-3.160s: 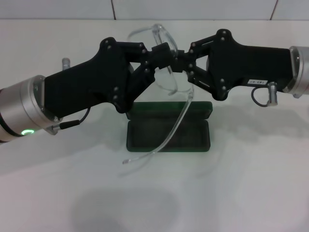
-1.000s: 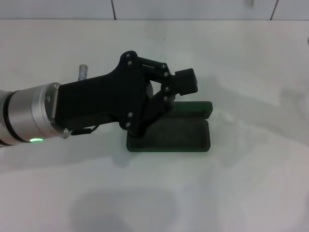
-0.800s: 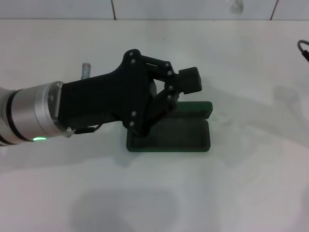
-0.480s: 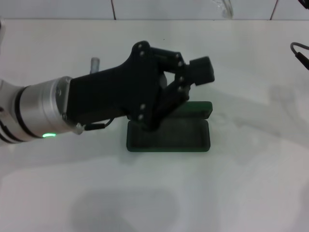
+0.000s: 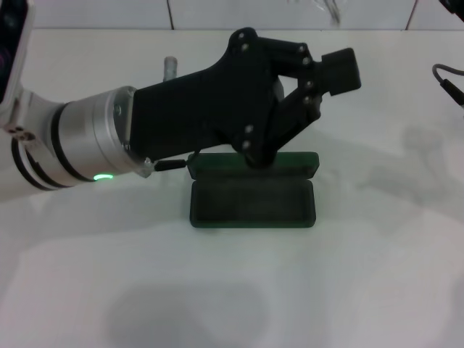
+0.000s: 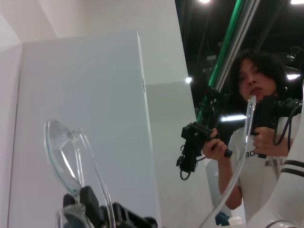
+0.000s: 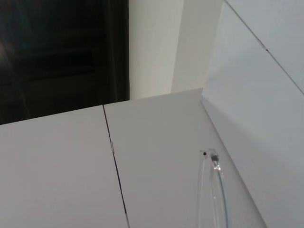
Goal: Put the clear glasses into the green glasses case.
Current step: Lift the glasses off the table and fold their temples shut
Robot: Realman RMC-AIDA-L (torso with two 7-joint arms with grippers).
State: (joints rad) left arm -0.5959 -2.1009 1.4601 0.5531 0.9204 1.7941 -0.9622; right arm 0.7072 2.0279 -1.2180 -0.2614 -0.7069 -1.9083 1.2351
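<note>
Case: the green glasses case (image 5: pixel 252 201) is lying open, holding nothing.
Glasses: the clear glasses (image 6: pixel 71 156) are hanging aloft, not yet placed.
Left gripper (image 5: pixel 330 76): closed.

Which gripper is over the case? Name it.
The left gripper. In the head view it reaches in from the left, above the open case. The right gripper barely shows in that view.
</note>
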